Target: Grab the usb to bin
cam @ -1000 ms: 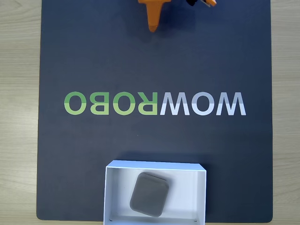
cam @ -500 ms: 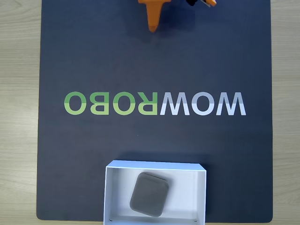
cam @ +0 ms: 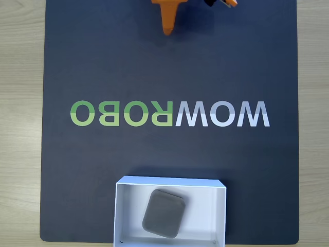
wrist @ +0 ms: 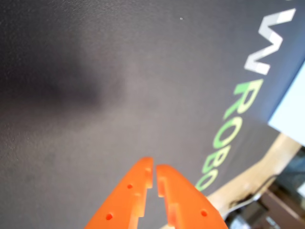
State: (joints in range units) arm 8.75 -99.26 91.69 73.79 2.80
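nothing has moved for 1 second: your small matte grey usb [cam: 163,213] sits inside the shallow white bin [cam: 119,211], orange gripper [wrist: 154,176] pinched together, empty, parked well apart—looks done.

The usb [cam: 163,213] lies tilted inside the bin [cam: 131,189], well apart from the orange gripper [cam: 167,31], across the dark mat [cam: 103,67].
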